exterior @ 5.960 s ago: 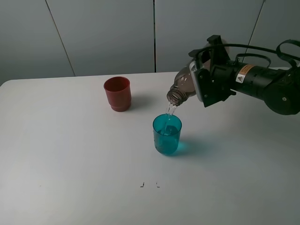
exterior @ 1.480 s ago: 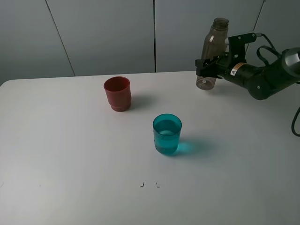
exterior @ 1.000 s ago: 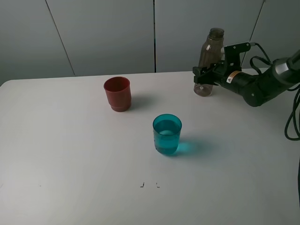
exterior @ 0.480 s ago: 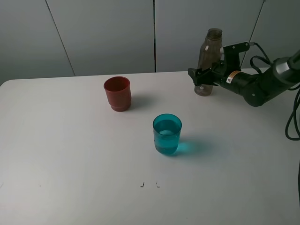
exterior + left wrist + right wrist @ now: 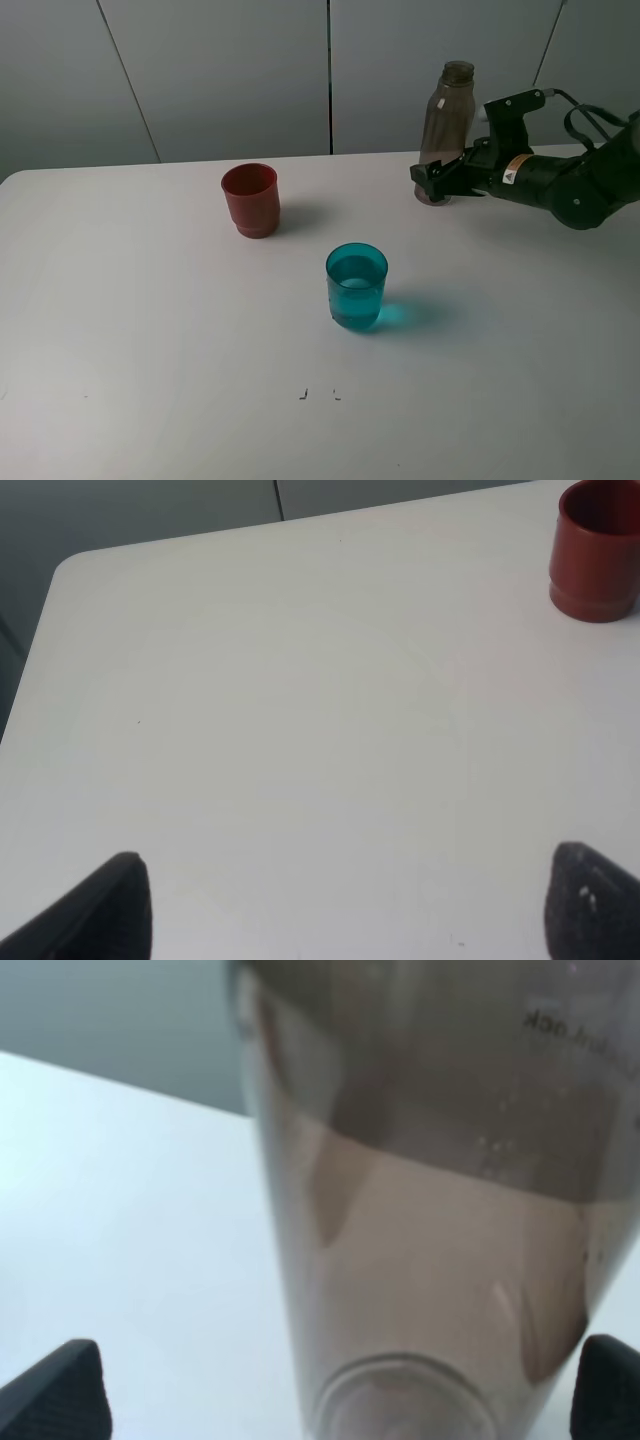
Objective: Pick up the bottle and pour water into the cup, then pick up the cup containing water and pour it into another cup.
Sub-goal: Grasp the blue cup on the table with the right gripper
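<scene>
The bottle (image 5: 445, 115), tall, slim and smoky grey-brown with a narrow neck, stands upright on the worktop (image 5: 150, 330) in the upper right of the high view. The right end effector (image 5: 432, 182) sits at its base, jaws spread wide to either side, not clamping it. The teal cup (image 5: 356, 287), mid-frame, holds water, so the first pour looks done and the step in hand is freeing the bottle. Next the arm must back clear without tipping it, then grasp the teal cup and pour into the red cup (image 5: 251, 200), up and left of it. The left end effector (image 5: 352, 905) is open and empty.
</scene>
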Motion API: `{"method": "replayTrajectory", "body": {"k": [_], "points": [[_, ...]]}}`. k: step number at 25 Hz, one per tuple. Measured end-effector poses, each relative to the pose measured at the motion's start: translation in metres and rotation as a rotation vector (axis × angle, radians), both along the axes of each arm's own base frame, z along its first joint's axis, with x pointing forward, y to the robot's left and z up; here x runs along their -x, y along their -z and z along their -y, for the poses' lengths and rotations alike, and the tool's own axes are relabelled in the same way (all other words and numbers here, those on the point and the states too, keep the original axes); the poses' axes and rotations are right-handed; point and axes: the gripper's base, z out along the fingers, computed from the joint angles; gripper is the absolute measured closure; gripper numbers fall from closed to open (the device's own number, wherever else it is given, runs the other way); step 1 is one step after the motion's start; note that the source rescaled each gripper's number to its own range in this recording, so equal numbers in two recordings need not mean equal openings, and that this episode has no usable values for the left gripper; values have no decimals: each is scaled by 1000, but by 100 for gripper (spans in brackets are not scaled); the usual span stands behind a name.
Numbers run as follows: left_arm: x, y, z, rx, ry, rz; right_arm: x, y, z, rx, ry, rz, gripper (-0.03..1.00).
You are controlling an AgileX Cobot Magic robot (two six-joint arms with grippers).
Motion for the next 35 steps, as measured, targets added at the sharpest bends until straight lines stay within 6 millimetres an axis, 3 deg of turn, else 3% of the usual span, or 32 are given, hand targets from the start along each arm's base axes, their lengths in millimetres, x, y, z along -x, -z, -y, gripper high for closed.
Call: {"method": "replayTrajectory", "body": {"k": [10, 21, 29, 35], "points": [[0, 0, 0, 0, 0, 0, 52, -33, 8, 46, -1, 1, -3], [0, 0, 0, 0, 0, 0, 128, -67, 19, 126, 2, -12, -3], [0, 0, 0, 0, 0, 0, 173, -52, 17, 181, -112, -106, -3], [0, 0, 0, 0, 0, 0, 183, -52, 4, 225, -344, -43, -3]]}}
